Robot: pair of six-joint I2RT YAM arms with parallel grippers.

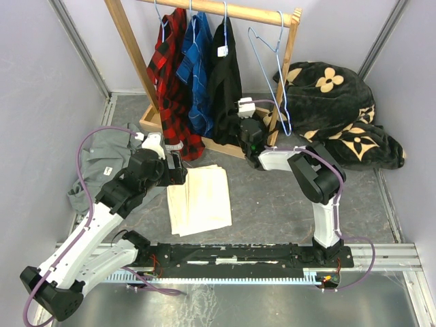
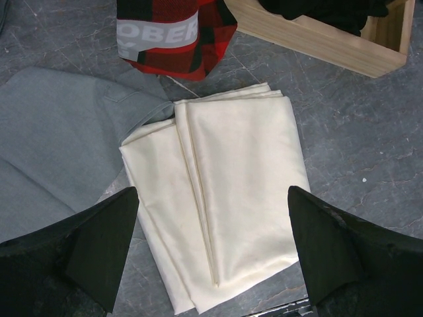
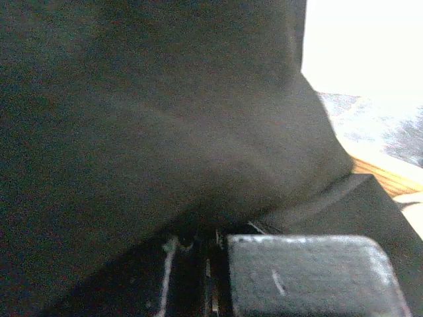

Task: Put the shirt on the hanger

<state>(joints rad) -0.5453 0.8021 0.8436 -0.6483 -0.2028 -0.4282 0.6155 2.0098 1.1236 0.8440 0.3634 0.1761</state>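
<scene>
So, where I'm at: the black shirt (image 1: 225,82) looks pretty much hung. It's draped off one of the light-blue hangers (image 1: 225,15), whose hook is over the rod of the wooden rack (image 1: 259,12), right next to the blue shirt (image 1: 196,65) and the red plaid shirt (image 1: 172,75), with its little white label showing up near the collar. My right claw (image 1: 242,121) is down at the lower edge of the black shirt, fingers pressed together. From my wrist camera all I get is black fabric bunching in toward the fingertips, so I'd say I'm pinching the cloth there, though I can't see the actual contact. My left claw (image 2: 211,251) is spread wide and holding nothing, just hanging over a folded cream cloth (image 2: 231,191) on the tabletop (image 1: 272,204), with the grey shirt (image 1: 109,153) beside it. An empty hanger (image 1: 281,41) hangs at the far right of the rod. My guess for what's left: let go of the fabric, pull back without dragging it off, and check it sits evenly on both shoulders, which I can't tell from here.
</scene>
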